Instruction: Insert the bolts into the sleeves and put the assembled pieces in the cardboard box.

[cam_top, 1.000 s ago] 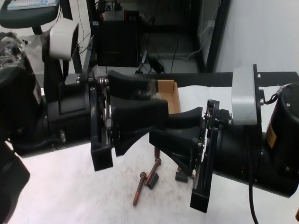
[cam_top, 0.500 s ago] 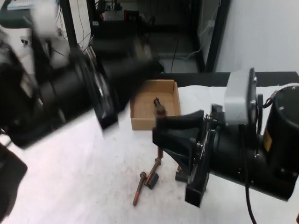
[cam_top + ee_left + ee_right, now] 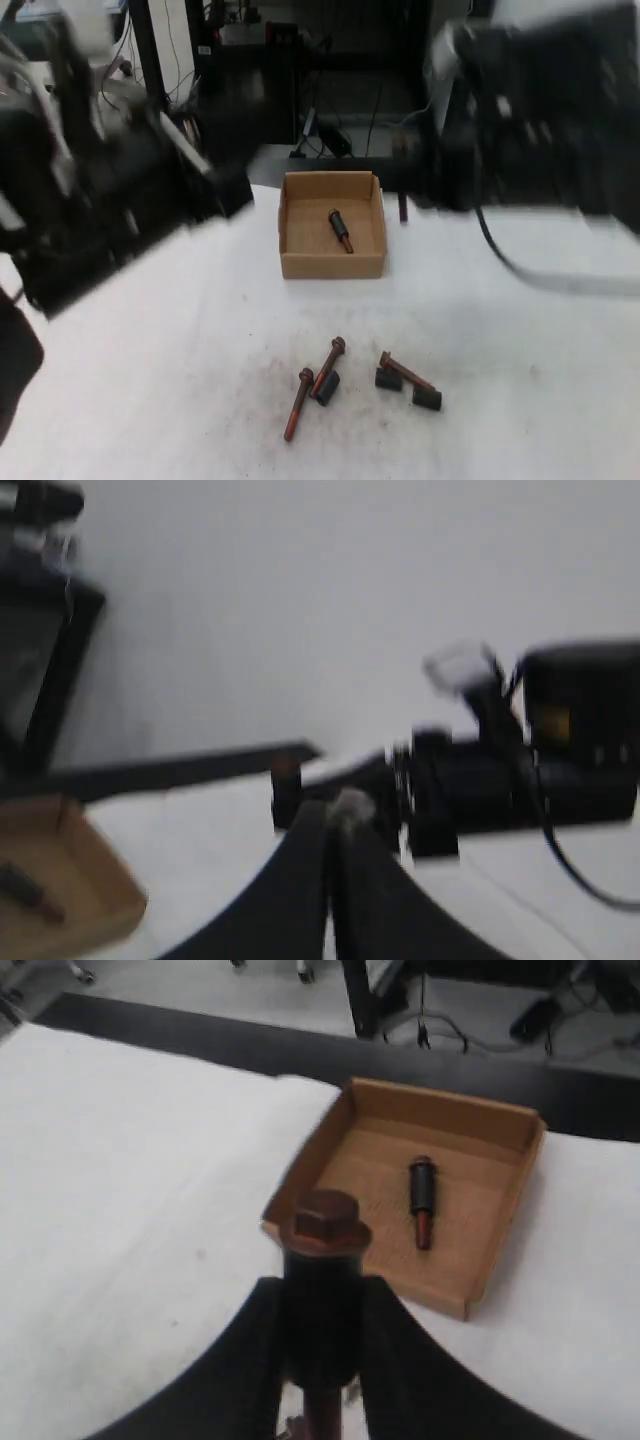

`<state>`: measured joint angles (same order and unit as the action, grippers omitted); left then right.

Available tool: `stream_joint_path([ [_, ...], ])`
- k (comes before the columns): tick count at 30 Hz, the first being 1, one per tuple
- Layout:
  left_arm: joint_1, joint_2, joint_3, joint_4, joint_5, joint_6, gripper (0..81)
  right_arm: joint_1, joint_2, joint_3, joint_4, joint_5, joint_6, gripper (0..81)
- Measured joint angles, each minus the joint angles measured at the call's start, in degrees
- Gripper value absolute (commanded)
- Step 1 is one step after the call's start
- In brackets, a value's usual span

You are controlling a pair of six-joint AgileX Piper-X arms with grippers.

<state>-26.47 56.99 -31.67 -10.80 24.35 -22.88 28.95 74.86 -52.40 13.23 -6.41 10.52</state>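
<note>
The cardboard box stands mid-bench with one bolt-in-sleeve piece lying inside it. My right gripper is shut on a dark sleeve with a copper bolt through it, held upright above the bench beside the box. In the high view that bolt hangs just right of the box under the blurred right arm. My left gripper is shut with nothing in it, off to the left of the box. Loose bolts and black sleeves lie near the front.
A bolt with a sleeve at its tip and another bolt between two sleeves lie on the white bench in front of the box. The blurred left arm fills the left side. A dark edge runs along the bench's back.
Both arms have drawn apart from the middle: the left swung away to the left, the right rose to the back right with the bolt and sleeve. The box now shows whole.
</note>
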Motion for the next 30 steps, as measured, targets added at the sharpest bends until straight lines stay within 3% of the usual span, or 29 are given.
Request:
stream_joint_path([
  [3,0.0,0.0,0.0,12.54,0.0,2.13,0.3,-3.19,14.75,-17.92,13.45,0.07,0.0,0.8],
  [7,0.0,0.0,0.0,26.8,0.0,4.1,0.3,-3.94,31.51,-38.56,25.21,0.35,0.0,0.8],
  [14,0.05,0.0,0.0,33.39,0.0,4.5,0.3,-4.1,48.33,-58.35,35.71,0.48,0.0,0.8],
  [20,0.05,0.0,0.0,33.93,0.0,4.5,0.3,-4.1,54.13,-64.7,38.9,0.48,0.0,0.0],
  [23,0.05,0.0,0.0,33.92,0.0,4.5,0.3,-4.1,55.3,-65.42,38.79,0.48,-0.95,9.6],
  [28,0.05,0.0,0.0,33.92,0.15,4.69,0.3,-4.1,55.53,-65.52,37.67,0.08,-3.43,38.4],
  [30,0.05,0.0,0.0,33.92,0.62,4.69,0.3,-4.1,55.53,-65.52,37.2,0.01,-3.56,39.3],
])
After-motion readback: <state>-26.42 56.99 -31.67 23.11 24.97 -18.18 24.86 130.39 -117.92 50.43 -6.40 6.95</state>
